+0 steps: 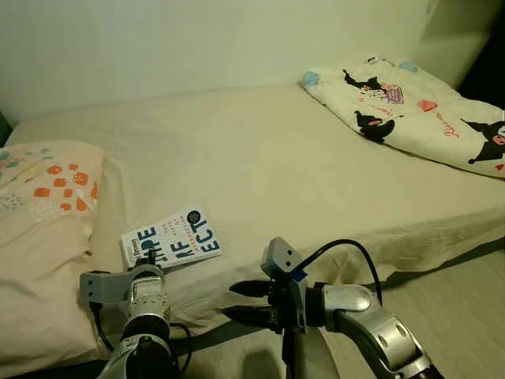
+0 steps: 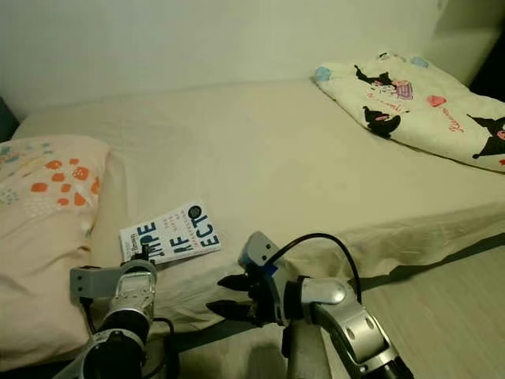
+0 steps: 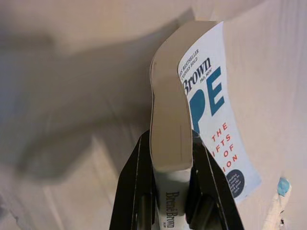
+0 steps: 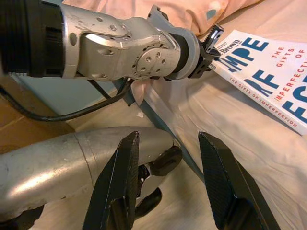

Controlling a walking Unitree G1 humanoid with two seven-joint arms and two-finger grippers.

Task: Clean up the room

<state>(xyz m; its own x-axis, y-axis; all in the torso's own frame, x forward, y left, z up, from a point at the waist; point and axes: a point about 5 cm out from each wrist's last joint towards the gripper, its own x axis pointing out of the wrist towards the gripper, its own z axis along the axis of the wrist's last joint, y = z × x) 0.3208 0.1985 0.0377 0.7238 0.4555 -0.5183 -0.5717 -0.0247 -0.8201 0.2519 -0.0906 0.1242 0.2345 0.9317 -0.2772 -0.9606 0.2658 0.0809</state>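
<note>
a: what has your left hand (image 3: 173, 191) got?

b: my left hand is clamped on the corner of a paperback book (image 1: 171, 239), one black finger (image 3: 134, 191) on each side of the pages, right at the spine end. the white cover with big blue letters bends up a little where i grip it.

a: and where is the book?

b: on the bed (image 1: 276, 158), near its front edge, lying flat on the cream sheet just beside the pillow with orange spots (image 1: 43, 229) on my left. my left hand comes at it from the near edge of the bed.

a: your right hand?

b: my right hand (image 1: 246, 302) holds nothing. its fingers (image 4: 120, 182) are spread apart, and it hangs in front of the mattress edge, pointing across toward my left arm, close to the book but not touching it. a black cable (image 1: 347, 253) loops up from its wrist.

a: what else is around?

b: at the far right corner of the bed lies a folded white blanket with black cartoon figures (image 1: 410, 110), well apart from the book. a pale wall (image 1: 197, 39) stands behind the bed, and light wood flooring (image 1: 465, 308) shows below the mattress on my right.
</note>
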